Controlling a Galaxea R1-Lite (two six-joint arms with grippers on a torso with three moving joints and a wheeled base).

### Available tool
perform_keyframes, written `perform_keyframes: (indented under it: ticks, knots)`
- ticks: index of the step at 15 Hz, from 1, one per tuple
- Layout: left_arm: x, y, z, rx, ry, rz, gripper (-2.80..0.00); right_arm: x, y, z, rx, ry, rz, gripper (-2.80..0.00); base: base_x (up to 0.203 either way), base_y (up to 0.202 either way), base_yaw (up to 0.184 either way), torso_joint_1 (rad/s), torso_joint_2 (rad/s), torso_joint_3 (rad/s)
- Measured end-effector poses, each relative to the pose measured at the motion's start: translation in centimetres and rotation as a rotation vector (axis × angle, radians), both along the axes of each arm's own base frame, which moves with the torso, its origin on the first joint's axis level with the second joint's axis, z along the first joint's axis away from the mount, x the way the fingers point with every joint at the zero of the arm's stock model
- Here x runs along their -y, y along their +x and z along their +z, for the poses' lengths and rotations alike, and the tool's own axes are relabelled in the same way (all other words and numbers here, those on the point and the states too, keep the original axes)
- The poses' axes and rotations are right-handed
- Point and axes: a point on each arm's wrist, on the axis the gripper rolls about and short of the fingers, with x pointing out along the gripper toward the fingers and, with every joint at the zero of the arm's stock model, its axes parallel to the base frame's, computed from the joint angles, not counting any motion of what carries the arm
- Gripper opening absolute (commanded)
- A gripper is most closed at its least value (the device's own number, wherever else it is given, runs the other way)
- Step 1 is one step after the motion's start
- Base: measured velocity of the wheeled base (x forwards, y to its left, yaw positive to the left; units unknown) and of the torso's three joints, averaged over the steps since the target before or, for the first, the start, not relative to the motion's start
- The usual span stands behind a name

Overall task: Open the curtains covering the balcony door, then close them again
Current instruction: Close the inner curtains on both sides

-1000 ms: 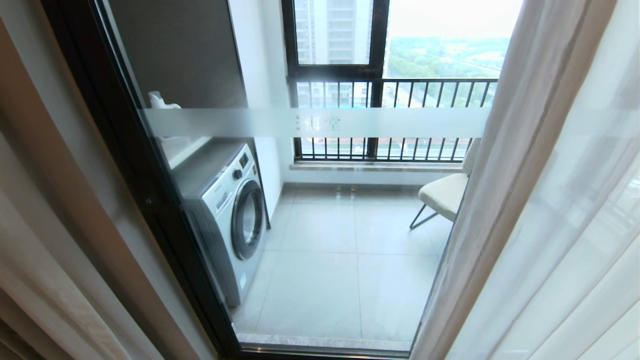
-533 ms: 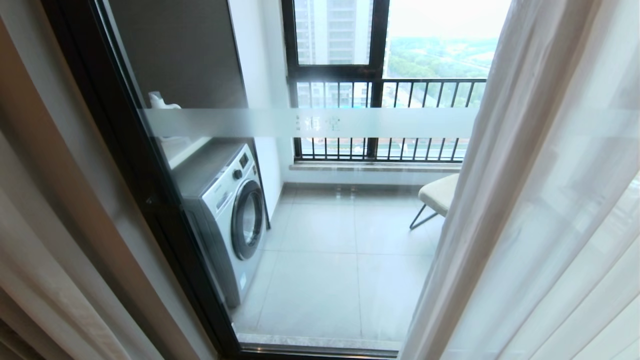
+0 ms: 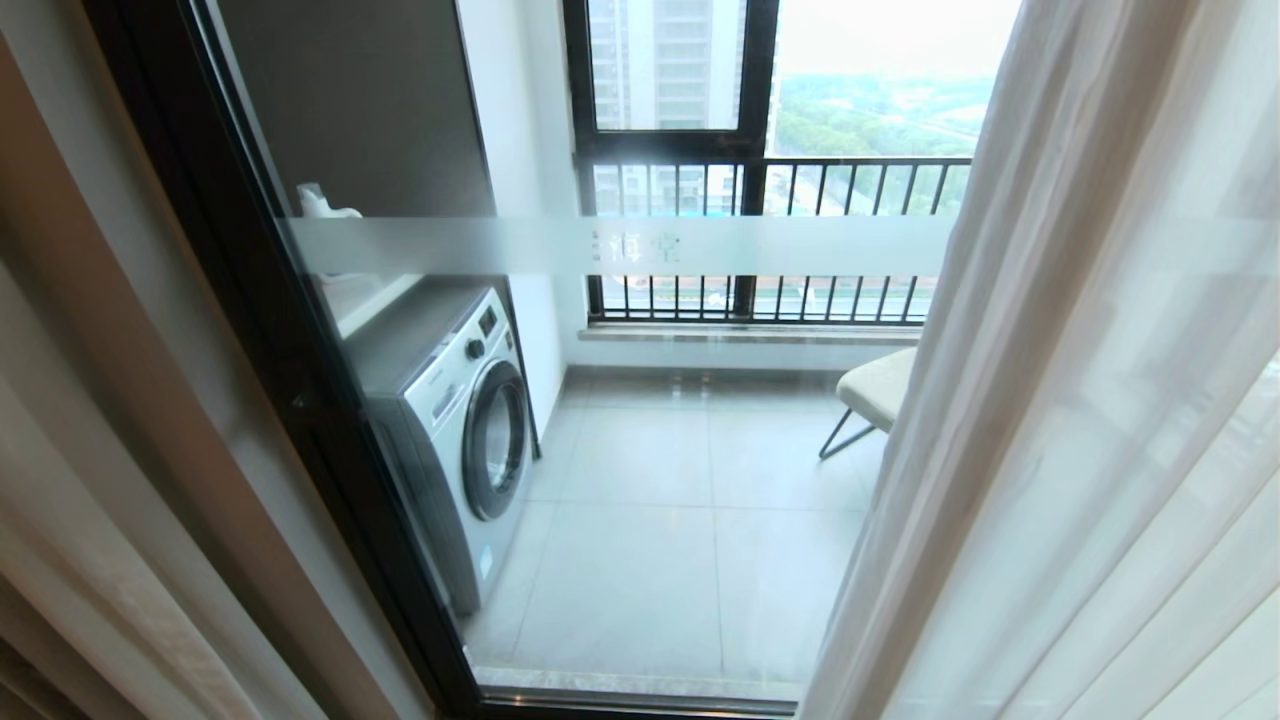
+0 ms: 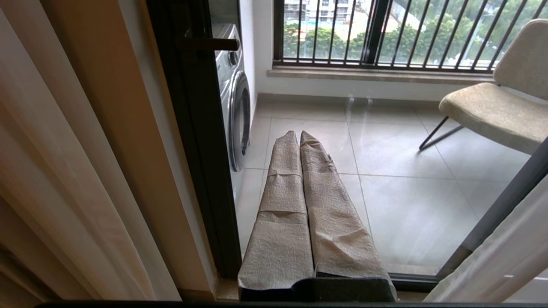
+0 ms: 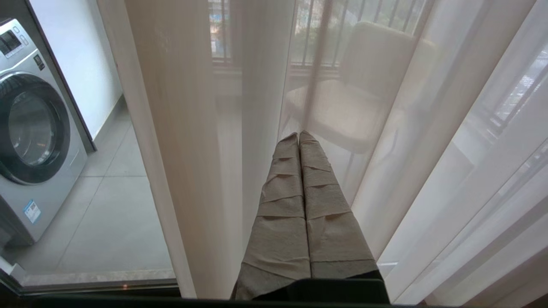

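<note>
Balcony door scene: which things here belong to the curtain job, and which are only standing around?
Job: sheer curtain; beige curtain; balcony door; right gripper, shut in front of the sheer; left gripper, shut.

Standing around: washing machine; chair; railing.

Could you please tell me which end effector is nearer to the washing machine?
Left. The left end effector hangs beside the washing machine; the right end effector faces the sheer curtain, farther off.

Both the left gripper [image 4: 299, 133] and the right gripper [image 5: 299, 134] have their wrapped fingers pressed together, empty.
</note>
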Motion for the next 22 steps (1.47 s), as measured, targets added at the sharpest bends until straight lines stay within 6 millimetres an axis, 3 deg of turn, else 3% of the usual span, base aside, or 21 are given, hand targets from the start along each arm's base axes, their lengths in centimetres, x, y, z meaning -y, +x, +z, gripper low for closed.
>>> perform_keyframes:
  ticks: [9, 22]
  knots:
    - [0.0, 0.0, 0.0, 0.0, 0.0, -0.001, -2.8, -0.3, -2.5, -3.6, -0.058, 0.009, 0.143, -2.8, 0.0, 0.0, 0.0, 0.0, 0.0, 0.0]
    - [0.0, 0.0, 0.0, 0.0, 0.0, -0.001, -2.8, -0.3, -2.8, -3.7, -0.019, 0.042, 0.141, -2.8, 0.0, 0.0, 0.0, 0.0, 0.0, 0.0]
